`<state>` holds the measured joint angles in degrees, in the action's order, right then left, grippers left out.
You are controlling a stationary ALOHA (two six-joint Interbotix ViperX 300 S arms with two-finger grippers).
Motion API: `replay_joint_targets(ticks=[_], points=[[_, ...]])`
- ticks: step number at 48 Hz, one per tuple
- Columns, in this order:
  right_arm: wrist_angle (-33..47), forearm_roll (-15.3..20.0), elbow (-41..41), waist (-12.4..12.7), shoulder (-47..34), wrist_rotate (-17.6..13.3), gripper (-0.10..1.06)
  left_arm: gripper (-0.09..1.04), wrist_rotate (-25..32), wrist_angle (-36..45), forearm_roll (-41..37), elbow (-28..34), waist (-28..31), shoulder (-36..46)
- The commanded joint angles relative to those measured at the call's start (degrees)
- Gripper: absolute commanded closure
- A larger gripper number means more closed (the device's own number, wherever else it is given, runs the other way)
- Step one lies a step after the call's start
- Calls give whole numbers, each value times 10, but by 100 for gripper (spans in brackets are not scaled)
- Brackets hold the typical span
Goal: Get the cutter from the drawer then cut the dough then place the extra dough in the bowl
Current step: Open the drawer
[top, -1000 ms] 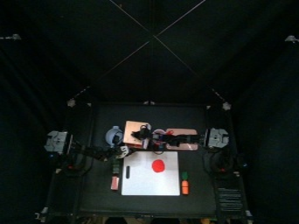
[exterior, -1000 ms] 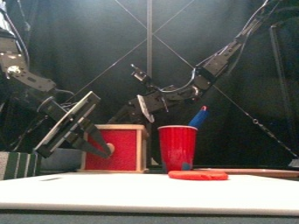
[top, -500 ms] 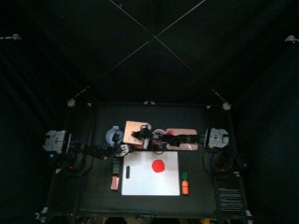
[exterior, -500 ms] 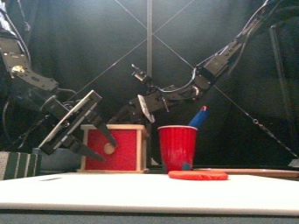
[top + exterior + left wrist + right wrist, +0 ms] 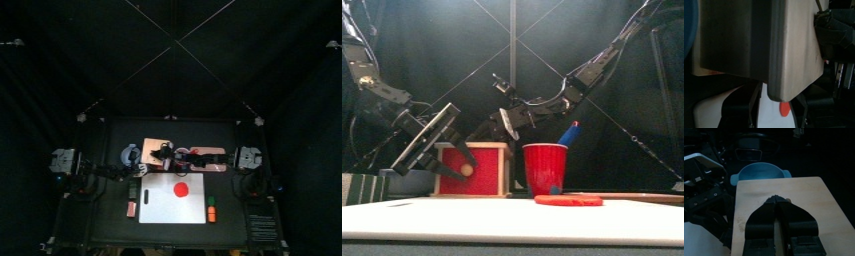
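Now the left tool, jaws spread, hangs just before the red drawer front of the box; the right tool rests closed on its top; the cutter is unseen, presumably inside.

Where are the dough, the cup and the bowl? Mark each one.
dough (image 5: 568, 200), front view, middle of the flat red disc.
cup (image 5: 545, 170), front view, middle of its red wall.
bowl (image 5: 761, 173), right wrist view, bare inside.
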<state>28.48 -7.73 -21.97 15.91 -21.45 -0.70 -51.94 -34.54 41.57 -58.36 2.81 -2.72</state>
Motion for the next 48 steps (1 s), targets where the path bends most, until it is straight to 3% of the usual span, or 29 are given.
replay_joint_targets(ticks=[1,12,48], points=[[-9,-1,-5,-2,7,2,93,29,7,-5,-4,11,8,4],[-9,6,-5,-4,7,2,93,48,12,-1,-4,12,3,4],[-9,11,-4,-1,9,3,93,49,9,18,48,13,-119,19]])
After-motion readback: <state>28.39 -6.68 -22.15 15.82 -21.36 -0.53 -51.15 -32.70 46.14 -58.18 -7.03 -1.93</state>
